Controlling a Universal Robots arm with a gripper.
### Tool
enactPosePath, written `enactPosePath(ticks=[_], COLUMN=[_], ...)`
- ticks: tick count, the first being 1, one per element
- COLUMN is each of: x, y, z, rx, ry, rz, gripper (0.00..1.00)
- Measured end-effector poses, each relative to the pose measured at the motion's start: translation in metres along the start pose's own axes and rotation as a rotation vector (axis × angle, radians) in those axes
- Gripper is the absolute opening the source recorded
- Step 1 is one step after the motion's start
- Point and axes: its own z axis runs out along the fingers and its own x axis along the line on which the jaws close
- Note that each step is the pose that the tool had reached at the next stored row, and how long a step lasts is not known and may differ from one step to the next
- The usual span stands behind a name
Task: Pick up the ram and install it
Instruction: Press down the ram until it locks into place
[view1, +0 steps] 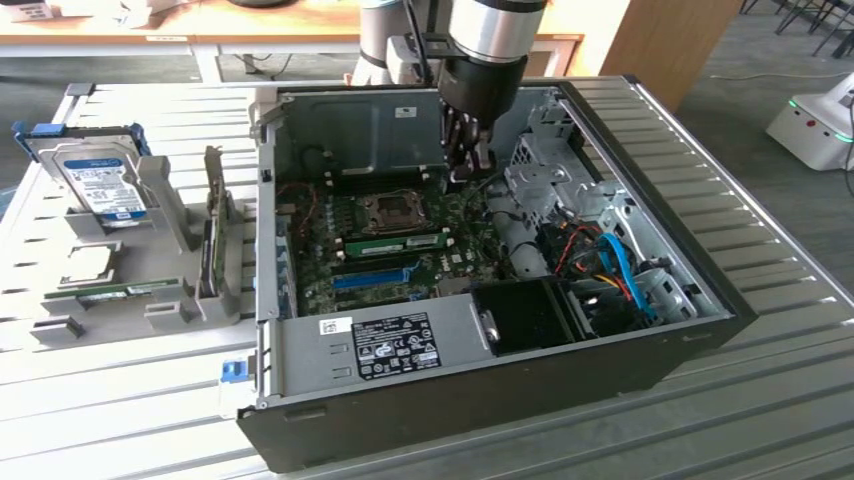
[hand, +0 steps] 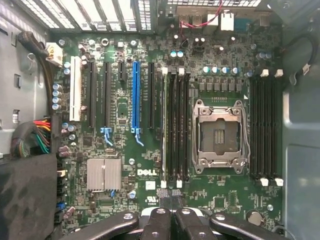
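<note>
The ram, a green stick with a pale label, stands on edge in a slot of the motherboard beside the processor socket. In the wrist view the ram is a thin pale line in the slot nearest the blue slot. My gripper hangs inside the open case, above the board and a little beyond the socket. Its fingers are shut with nothing between them. In the wrist view the gripper has its tips close to one end of the ram slots.
The black computer case lies open on a slatted metal table. On the exterior view's left, a grey holder carries a hard drive, a second green stick and an upright card. Cables and a fan shroud fill the case's near right.
</note>
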Motion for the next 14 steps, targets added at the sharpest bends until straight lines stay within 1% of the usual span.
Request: enactPosePath(ticks=[14], x=[0.000], y=[-0.0006], z=[0.0166], rx=[0.0004], ry=[-0.0001], rz=[0.000], gripper=[0.10])
